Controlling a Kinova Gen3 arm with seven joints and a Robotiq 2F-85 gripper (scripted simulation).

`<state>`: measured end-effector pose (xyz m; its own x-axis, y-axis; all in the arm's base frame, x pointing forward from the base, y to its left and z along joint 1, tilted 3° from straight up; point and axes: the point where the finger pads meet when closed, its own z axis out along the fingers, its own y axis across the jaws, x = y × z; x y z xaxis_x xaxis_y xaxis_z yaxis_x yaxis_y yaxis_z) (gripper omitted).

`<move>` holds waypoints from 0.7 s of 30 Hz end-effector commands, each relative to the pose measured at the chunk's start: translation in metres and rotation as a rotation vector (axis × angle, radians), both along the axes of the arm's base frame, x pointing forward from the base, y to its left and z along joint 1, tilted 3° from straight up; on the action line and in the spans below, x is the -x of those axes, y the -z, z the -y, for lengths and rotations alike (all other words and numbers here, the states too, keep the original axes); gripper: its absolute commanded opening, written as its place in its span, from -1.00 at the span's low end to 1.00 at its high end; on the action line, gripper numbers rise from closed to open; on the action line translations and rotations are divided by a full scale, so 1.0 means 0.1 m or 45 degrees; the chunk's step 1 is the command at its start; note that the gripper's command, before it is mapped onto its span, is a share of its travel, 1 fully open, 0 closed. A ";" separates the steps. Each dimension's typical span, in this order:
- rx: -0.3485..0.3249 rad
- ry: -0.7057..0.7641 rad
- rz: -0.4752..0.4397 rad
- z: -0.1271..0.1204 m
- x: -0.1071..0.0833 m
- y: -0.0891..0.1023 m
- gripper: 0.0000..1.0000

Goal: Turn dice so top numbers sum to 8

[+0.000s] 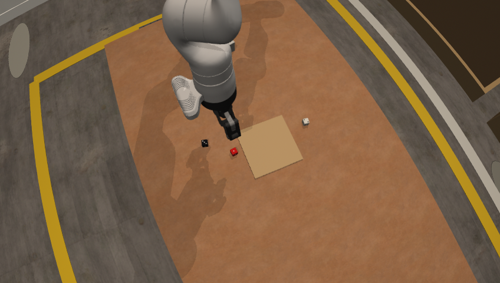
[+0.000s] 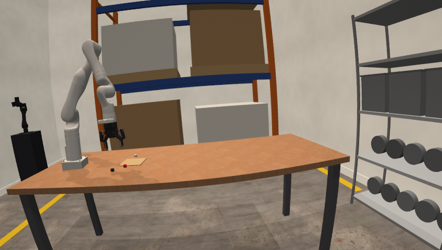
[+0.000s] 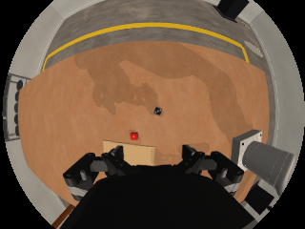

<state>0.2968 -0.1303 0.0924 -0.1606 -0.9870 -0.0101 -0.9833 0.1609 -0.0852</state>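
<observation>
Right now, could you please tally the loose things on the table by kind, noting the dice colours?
Dice: 3, one black, one red, one white, all lying off the mat.
Mat: 1, tan.
Total: 4.

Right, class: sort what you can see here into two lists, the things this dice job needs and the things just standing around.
Part of the job:
red die
black die
white die
tan mat
gripper, fingers open, holding nothing

Just standing around:
orange rack with boxes
grey shelf unit with bins and cylinders
black pedestal
</observation>
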 end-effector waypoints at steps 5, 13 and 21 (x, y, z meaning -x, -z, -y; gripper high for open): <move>-0.005 0.018 -0.034 0.04 0.07 0.30 1.00; -0.005 0.018 -0.034 0.04 0.05 0.63 1.00; -0.005 0.018 -0.034 0.04 0.04 0.75 1.00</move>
